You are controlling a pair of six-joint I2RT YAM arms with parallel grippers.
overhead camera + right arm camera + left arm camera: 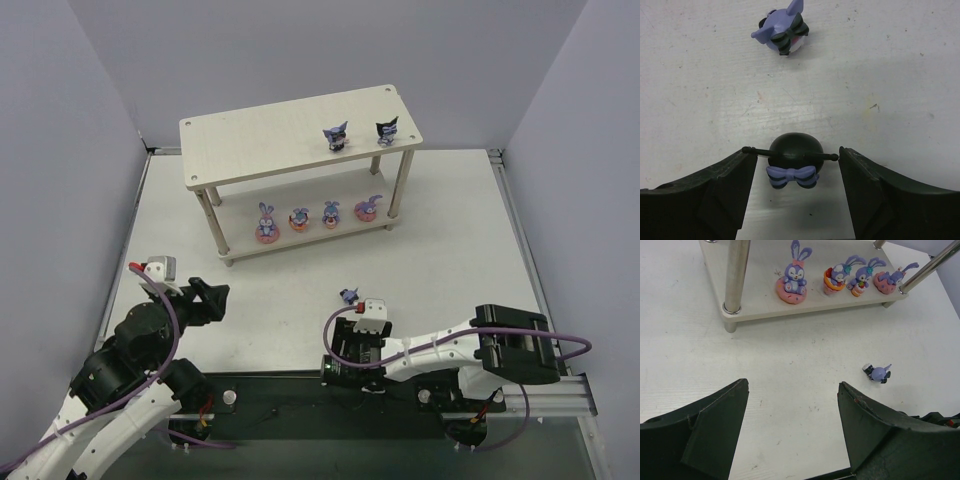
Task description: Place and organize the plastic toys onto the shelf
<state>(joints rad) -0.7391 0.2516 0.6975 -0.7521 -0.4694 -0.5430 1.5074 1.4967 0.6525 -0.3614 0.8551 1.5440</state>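
Observation:
The beige two-tier shelf (250,135) stands at the back. Two dark pointed-ear figures (337,135) (387,131) stand on its top board. Four purple-blue bunnies (266,223) sit in a row on its lower board, also in the left wrist view (794,276). My right gripper (796,162) is open around a dark figure with a purple bow (792,160), whose thin side tips reach both fingers. Another figure (784,31) lies on the table just beyond, seen from above (348,295). My left gripper (792,405) is open and empty, high over the table at the near left.
The shelf's round legs (735,280) stand on the white table (300,290). Grey walls close in the left, back and right. The arm bases and purple cables (150,330) run along the near edge.

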